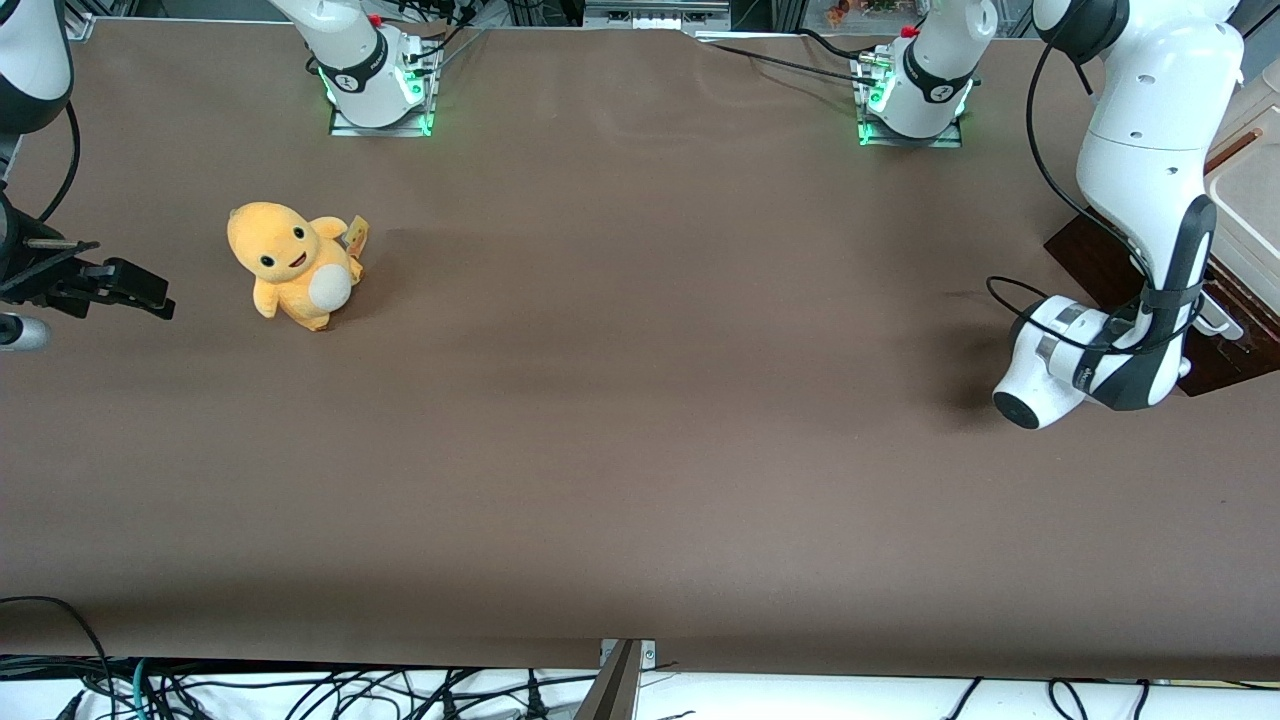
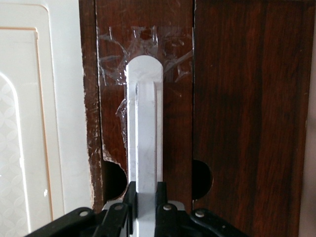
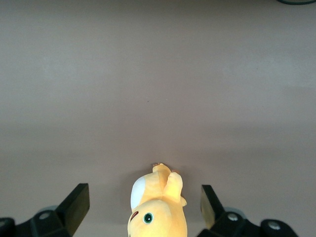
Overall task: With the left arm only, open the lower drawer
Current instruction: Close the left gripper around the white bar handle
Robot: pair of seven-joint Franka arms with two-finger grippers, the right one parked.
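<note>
In the left wrist view my gripper [image 2: 146, 190] is shut on the long white-silver bar handle [image 2: 144, 123], one black finger on each side of it. The handle sits on the dark brown glossy front of the lower drawer [image 2: 173, 138], with scraps of clear tape around its rounded end. In the front view the left arm [image 1: 1150, 180] bends down in front of the drawer's dark front [image 1: 1095, 255] at the working arm's end of the table. The arm's wrist [image 1: 1050, 355] hides the gripper there. A short piece of the handle [image 1: 1222, 322] shows past the forearm.
A cream-beige cabinet top [image 1: 1245, 200] lies above the dark front. A second dark brown panel [image 2: 252, 123] and a cream panel [image 2: 29, 123] flank the gripped one. An orange plush toy [image 1: 293, 264] sits toward the parked arm's end of the brown table [image 1: 640, 420].
</note>
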